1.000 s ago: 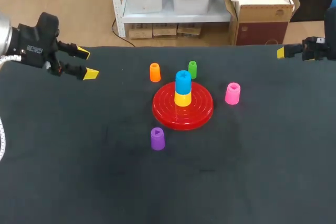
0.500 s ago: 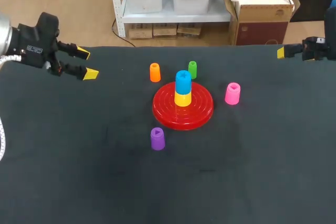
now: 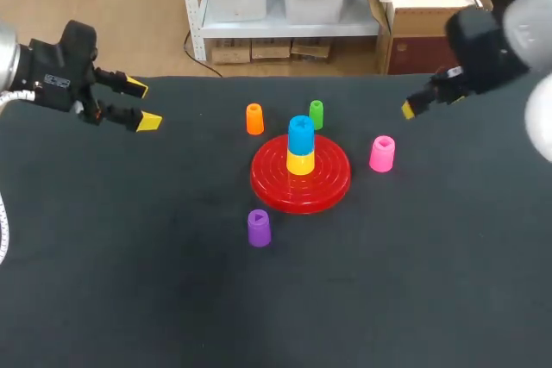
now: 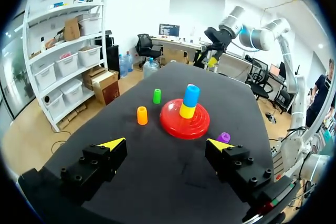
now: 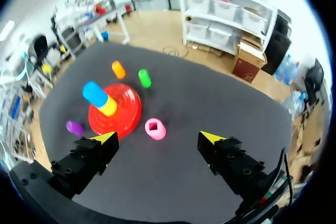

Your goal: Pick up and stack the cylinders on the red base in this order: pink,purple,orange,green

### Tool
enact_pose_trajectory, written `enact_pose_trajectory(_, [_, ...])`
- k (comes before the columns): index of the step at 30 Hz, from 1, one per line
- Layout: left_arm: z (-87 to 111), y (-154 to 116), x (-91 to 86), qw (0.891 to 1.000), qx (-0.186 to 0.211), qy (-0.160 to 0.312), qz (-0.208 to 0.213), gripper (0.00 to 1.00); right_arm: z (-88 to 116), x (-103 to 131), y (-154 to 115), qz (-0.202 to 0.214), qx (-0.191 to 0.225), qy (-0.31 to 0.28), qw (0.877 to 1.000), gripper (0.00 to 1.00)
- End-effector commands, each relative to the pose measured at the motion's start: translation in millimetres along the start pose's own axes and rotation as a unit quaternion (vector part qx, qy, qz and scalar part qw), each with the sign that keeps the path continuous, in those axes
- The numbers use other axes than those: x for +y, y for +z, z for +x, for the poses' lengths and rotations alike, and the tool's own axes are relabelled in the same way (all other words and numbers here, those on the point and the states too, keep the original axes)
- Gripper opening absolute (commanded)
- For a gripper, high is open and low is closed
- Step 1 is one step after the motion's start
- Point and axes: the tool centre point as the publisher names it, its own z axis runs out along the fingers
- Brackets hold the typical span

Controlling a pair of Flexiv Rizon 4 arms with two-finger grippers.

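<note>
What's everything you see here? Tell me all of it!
table: one, black, under everything
red base: one, red, mid-table
yellow cylinder: one, yellow, on the base
blue cylinder: one, blue, atop the yellow one
orange cylinder: one, orange, behind the base, leftward
green cylinder: one, green, behind the base
pink cylinder: one, pink, right of the base
purple cylinder: one, purple, before the base
left gripper: one, yellow-tipped, open, table's far left
right gripper: one, yellow-tipped, open, behind the pink cylinder
</note>
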Motion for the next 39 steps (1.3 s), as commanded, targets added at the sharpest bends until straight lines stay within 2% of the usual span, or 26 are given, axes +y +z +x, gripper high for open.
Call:
enact_pose_trajectory(1, [1.2,0.3,0.3,1.000,-0.002,0.001,0.000,1.00,2.5,2.4,15.8,0.043,0.123,-0.098,0.987,1.00])
enact_pose_trajectory(5, [1.2,0.3,0.3,1.000,-0.002,0.001,0.000,1.00,11.3,-0.9,28.7,0.064,0.151,-0.091,0.982,1.00])
enact_pose_trajectory(9, [1.2,0.3,0.3,1.000,-0.002,0.001,0.000,1.00,8.8,-0.3,39.7,0.069,0.169,-0.102,0.978,1.00])
enact_pose_trajectory(13, [1.2,0.3,0.3,1.000,-0.002,0.001,0.000,1.00,4.6,3.4,51.8,0.067,0.187,-0.129,0.972,1.00])
enact_pose_trajectory(18, [1.2,0.3,0.3,1.000,-0.002,0.001,0.000,1.00,4.2,6.5,63.2,0.057,0.199,-0.110,0.972,1.00])
enact_pose_trajectory(27, [1.2,0.3,0.3,1.000,-0.002,0.001,0.000,1.00,11.3,6.6,69.1,0.049,0.200,-0.096,0.974,1.00])
enact_pose_trajectory(30, [1.2,0.3,0.3,1.000,-0.002,0.001,0.000,1.00,9.5,5.5,66.8,0.056,0.190,-0.066,0.978,1.00])
enact_pose_trajectory(39, [1.2,0.3,0.3,1.000,-0.002,0.001,0.000,1.00,9.5,5.5,66.8,0.056,0.190,-0.066,0.978,1.00])
